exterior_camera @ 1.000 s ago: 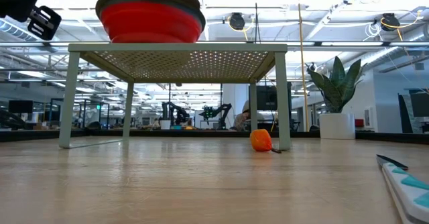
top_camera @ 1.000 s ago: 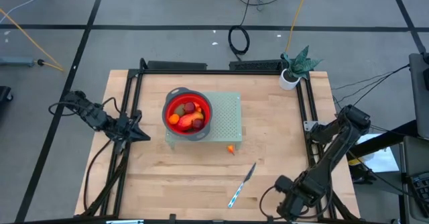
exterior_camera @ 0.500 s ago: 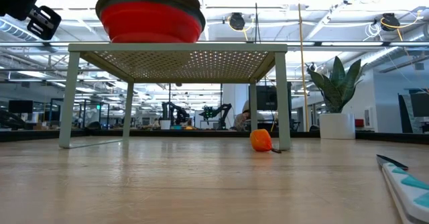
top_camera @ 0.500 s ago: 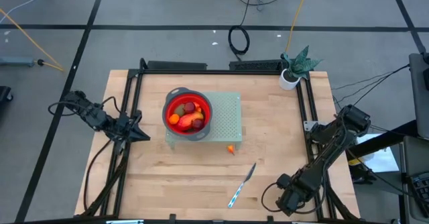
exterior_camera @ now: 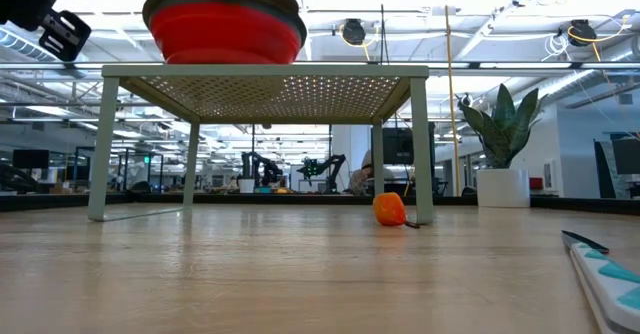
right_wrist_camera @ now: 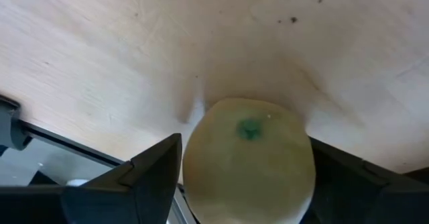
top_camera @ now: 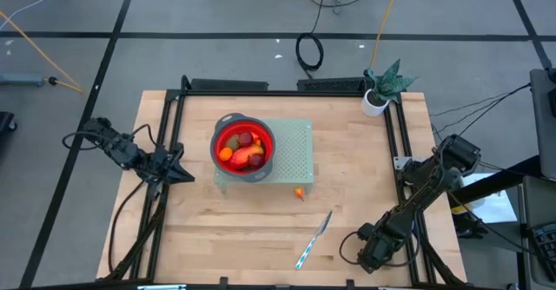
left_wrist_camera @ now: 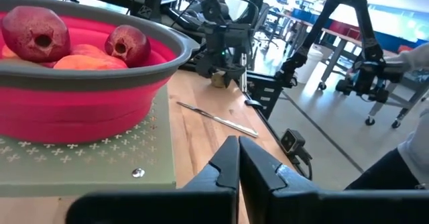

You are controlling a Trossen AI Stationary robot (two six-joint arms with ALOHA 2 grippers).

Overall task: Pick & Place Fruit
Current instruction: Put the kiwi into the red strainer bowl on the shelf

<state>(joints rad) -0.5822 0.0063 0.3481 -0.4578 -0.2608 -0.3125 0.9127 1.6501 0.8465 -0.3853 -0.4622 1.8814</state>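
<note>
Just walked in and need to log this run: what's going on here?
The right gripper, jaws wide, is down at the table's near right corner around a pale yellow round fruit, not yet closed on it. The left gripper waits shut beside the red collapsible bowl of fruit on the green perforated stand. A small orange fruit lies nearby.

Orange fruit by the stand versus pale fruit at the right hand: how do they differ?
The orange fruit is vivid orange; the pale fruit is yellowish with a green dot. The orange fruit lies free; the pale fruit sits between the open fingers of the right hand. Both rest on the table, outside the bowl.
</note>
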